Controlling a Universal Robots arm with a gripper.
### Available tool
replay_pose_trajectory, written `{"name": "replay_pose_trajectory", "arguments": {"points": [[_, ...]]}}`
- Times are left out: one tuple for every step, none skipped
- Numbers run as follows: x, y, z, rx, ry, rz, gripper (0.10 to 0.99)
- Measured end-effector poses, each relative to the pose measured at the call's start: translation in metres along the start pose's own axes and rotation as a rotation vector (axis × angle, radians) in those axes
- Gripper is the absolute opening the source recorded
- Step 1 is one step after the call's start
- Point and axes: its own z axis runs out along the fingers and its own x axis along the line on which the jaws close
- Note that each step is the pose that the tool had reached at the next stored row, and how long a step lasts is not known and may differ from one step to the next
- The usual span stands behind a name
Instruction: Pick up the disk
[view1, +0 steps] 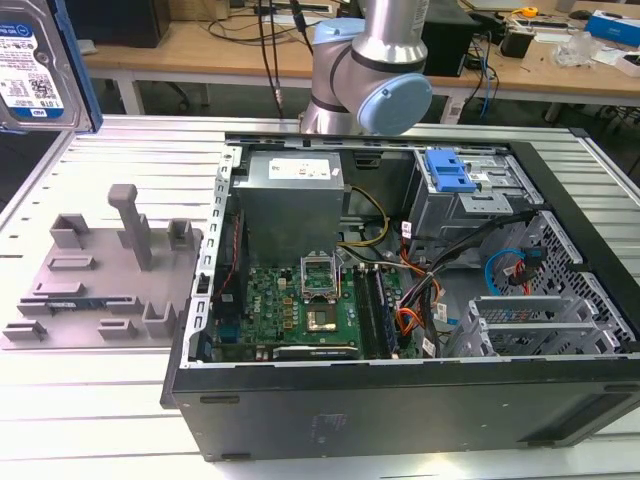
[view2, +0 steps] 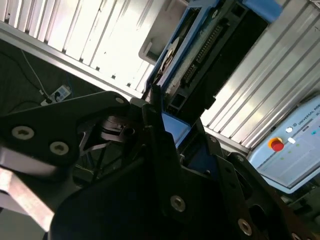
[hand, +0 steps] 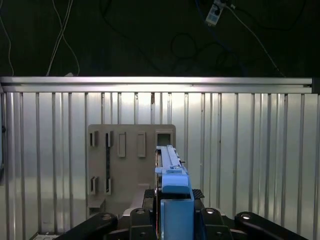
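Up high, the disk (view1: 35, 65) is off the table. In the exterior view it sits at about ten o'clock, at the far edge of the picture, with its blue and white label facing the camera and a blue rail down its side. It stands on its edge, well above the ribbed metal table (view1: 110, 395).

In the first wrist view, the gripper (hand: 172, 200) is clamped on the disk (hand: 172, 170). The black fingers (hand: 150, 196) press on both sides of the blue rail, and the thin edge of the disk sticks out from them toward twelve o'clock. In the second wrist view, the disk (view2: 200, 55) pokes out past the black gripper (view2: 165, 125) toward one o'clock, and its dark underside with a row of pins shows.

Below the disk, in the first wrist view, the grey tray with posts (hand: 125, 165) lies flat on the table, at about ten o'clock from the gripper. In the exterior view the same grey tray with posts (view1: 100, 280) sits at nine o'clock, just beside the open computer case (view1: 400, 300). The case fills the middle and the three o'clock side. A blue clip (view1: 448, 170) sits inside it at about one o'clock. The robot arm (view1: 365, 75) stands behind the case at twelve o'clock.
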Motion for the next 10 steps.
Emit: {"name": "replay_pose_trajectory", "arguments": {"points": [[0.0000,0.0000,0.0000,0.000,0.0000,0.000,0.365],[0.0000,0.0000,0.0000,0.000,0.0001,0.000,0.365],[0.0000,0.0000,0.0000,0.000,0.0001,0.000,0.365],[0.0000,0.0000,0.0000,0.000,0.0003,0.000,0.365],[0.0000,0.0000,0.0000,0.000,0.0003,0.000,0.365],[0.0000,0.0000,-0.0001,0.000,0.0004,0.000,0.365],[0.0000,0.0000,-0.0001,0.000,0.0004,0.000,0.365],[0.0000,0.0000,0.0000,0.000,0.0004,0.000,0.365],[0.0000,0.0000,0.0000,0.000,0.0005,0.000,0.365],[0.0000,0.0000,0.0000,0.000,0.0005,0.000,0.365]]}}
